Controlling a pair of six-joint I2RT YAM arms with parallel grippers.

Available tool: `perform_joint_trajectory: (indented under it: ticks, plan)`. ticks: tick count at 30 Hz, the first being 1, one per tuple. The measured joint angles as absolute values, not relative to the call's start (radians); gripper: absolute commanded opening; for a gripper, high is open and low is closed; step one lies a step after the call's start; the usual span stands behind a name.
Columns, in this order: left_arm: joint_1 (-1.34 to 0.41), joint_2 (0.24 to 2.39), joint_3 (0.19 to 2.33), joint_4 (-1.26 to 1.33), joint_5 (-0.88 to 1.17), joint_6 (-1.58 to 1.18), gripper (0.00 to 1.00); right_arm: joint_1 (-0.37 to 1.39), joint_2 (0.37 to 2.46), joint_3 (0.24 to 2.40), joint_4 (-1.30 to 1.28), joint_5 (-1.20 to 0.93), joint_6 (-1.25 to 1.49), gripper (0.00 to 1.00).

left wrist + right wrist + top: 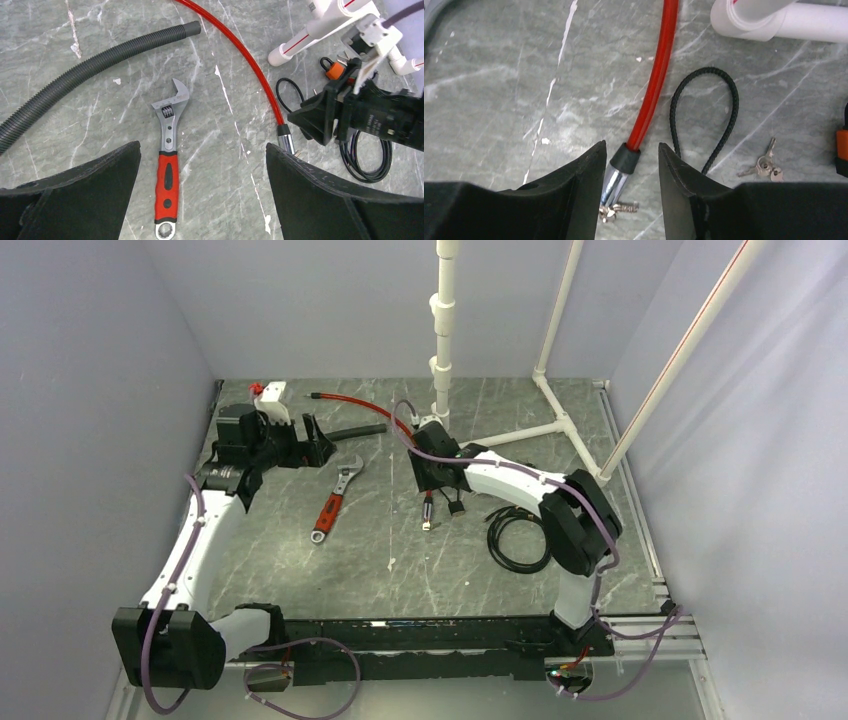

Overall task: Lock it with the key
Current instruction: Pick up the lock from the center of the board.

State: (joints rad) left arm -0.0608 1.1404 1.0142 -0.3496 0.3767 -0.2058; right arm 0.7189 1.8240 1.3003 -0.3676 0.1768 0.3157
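Note:
The red cable [659, 75] ends in a black collar and a chrome tip [616, 182], which lies between my right gripper's [631, 147] open fingers with a gap on each side. A small silver key [620, 207] lies under the tip. A small black lock's thin black cord loop [704, 100] lies just right of the cable; its black body is hidden behind my right finger and shows in the top view [456, 506]. The orange padlock [334, 70] sits near the white pipes. My left gripper [202, 147] is wide open and empty above the table.
A red-handled wrench [167, 165] lies under the left gripper. A grey corrugated hose [100, 60] lies at the back left. A white pipe frame [440, 360] stands behind. A coiled black cable [515, 535] lies right. Small silver keys [766, 165] lie near the padlock.

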Motion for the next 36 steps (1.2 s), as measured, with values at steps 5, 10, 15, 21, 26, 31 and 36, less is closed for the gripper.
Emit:
perform_joint_trajectory:
  ticks: [5,10,15,21,26,31,36]
  plan:
    - [-0.059,1.129,1.014,-0.361,0.383,-0.212,0.99,0.72,1.898,1.354,-0.368,0.213,0.326,0.38]
    - [-0.059,1.122,1.016,-0.366,0.397,-0.228,0.99,0.72,1.973,1.398,-0.374,0.233,0.342,0.38]
    - [-0.059,1.122,1.019,-0.366,0.404,-0.231,0.99,0.72,2.04,1.428,-0.392,0.238,0.363,0.37]
    - [-0.059,1.12,1.019,-0.366,0.403,-0.232,0.99,0.72,2.088,1.478,-0.416,0.253,0.402,0.18]
    - [-0.058,1.116,1.02,-0.37,0.397,-0.232,1.0,0.72,2.104,1.505,-0.435,0.252,0.439,0.0]
    - [-0.046,1.117,1.031,-0.389,0.395,-0.226,0.99,0.72,2.106,1.526,-0.464,0.253,0.459,0.0]
    - [-0.011,1.158,1.109,-0.422,0.421,-0.216,0.99,0.721,2.098,1.54,-0.463,0.257,0.474,0.0]
